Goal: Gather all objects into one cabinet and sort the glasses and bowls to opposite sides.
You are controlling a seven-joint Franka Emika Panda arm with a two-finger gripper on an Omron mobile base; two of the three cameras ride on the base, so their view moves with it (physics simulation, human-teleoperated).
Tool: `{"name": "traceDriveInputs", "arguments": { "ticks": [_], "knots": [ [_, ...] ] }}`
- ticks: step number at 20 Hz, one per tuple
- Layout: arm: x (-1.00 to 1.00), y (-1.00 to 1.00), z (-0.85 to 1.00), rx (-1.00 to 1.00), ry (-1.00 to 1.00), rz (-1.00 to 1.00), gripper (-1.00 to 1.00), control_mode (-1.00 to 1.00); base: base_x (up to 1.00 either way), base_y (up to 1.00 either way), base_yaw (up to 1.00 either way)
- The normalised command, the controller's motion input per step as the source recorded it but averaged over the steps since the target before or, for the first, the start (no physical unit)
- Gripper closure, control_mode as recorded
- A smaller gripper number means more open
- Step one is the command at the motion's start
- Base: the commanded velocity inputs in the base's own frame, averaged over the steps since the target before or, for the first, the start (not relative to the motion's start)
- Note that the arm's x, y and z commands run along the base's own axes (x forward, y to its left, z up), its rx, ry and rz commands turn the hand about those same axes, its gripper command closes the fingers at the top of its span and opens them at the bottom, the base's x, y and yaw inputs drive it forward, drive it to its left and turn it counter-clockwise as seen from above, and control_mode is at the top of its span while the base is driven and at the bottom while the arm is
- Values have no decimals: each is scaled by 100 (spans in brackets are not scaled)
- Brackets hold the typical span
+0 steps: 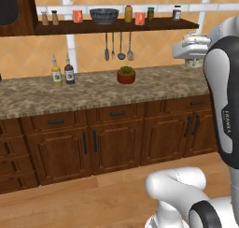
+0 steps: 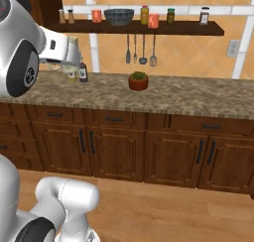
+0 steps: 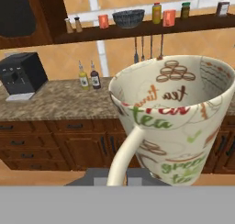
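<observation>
A cream mug (image 3: 176,126) with a handle and printed tea words looms close in the hand view, held up in the air. My gripper (image 1: 191,52) is shut on it, out in front of the counter, and the mug hides the fingertips. The mug (image 2: 63,65) peeks out under the hand in the right base view. On the dark wooden wall shelf (image 1: 116,27) stand a wide dark grey ribbed bowl (image 1: 104,16) and two coral-orange cups, one (image 1: 77,16) left of the bowl and one (image 1: 140,18) right of it. My gripper hangs lower than the shelf and in front of it.
Lidded jars (image 1: 128,13) and brown shakers (image 1: 45,17) share the shelf. Utensils (image 1: 119,47) hang beneath it. A potted plant (image 1: 126,75) and two bottles (image 1: 63,72) stand on the stone counter (image 1: 93,94). A black coffee machine (image 3: 20,76) sits at the far left.
</observation>
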Motion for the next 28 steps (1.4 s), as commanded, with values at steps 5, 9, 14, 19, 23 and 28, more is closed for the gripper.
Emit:
{"name": "traceDriveInputs", "arguments": {
  "ticks": [5, 9, 14, 19, 23, 28],
  "knots": [
    [0, 1, 1, -1, 0, 0, 100, -100, 0, 0, 0],
    [0, 6, 0, -2, 0, 0, 100, -100, 0, 0, 0],
    [0, 4, 0, -2, 0, 0, 100, 100, 0, 4, 0],
    [0, 0, 0, 0, 0, 0, 100, 100, 0, 0, 0],
    [0, 0, 0, 0, 0, 0, 100, 100, 28, 0, 0],
    [0, 0, 0, 0, 0, 0, 100, 100, 68, 0, 0]
  ]
}}
